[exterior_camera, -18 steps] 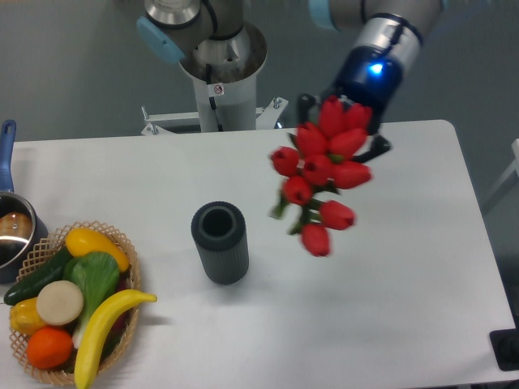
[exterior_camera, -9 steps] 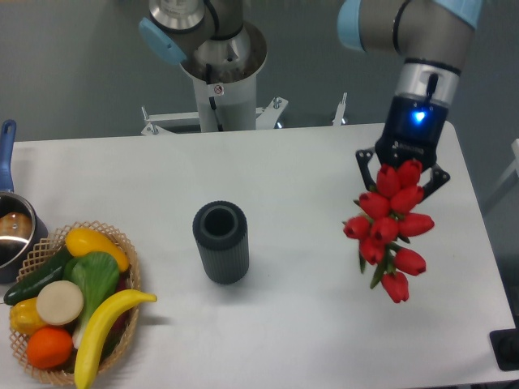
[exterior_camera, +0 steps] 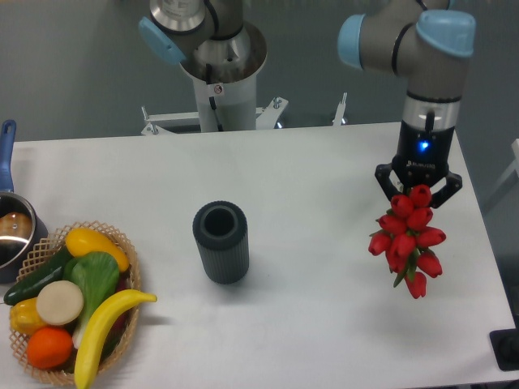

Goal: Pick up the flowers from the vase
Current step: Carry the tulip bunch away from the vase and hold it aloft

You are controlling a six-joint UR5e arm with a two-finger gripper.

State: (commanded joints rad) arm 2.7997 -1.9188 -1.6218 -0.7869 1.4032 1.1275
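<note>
a: where are the flowers [exterior_camera: 407,240] at this moment?

b: they hang from the gripper [exterior_camera: 418,194] over the right part of the table [exterior_camera: 308,324], well apart from the vase [exterior_camera: 220,241]. the two fingers are closed narrow on the top of the bunch, and the buds and green stems hang down below it, a little tilted to the right.

a: so what is important for this step?

b: i think the picking up is practically done, so the point is only to keep the bunch secure. the grip seems to be on the stems, not on the buds, so i would keep the closing force steady and move slowly, without quick turns, because the loose lower buds could swing and the bunch could slip out.

a: and the vase?

b: it stands upright in the middle of the table. its round mouth looks dark and i see nothing inside.

a: other containers?

b: a wicker basket [exterior_camera: 122,331] at the near left corner. in it are a banana [exterior_camera: 104,319], a yellow fruit [exterior_camera: 95,244], something orange [exterior_camera: 49,347], a pale round piece [exterior_camera: 60,301] and green vegetables [exterior_camera: 96,275]. a pot with blue handle [exterior_camera: 11,228] is at the left edge, just beside the basket; what it contains i cannot tell.
</note>
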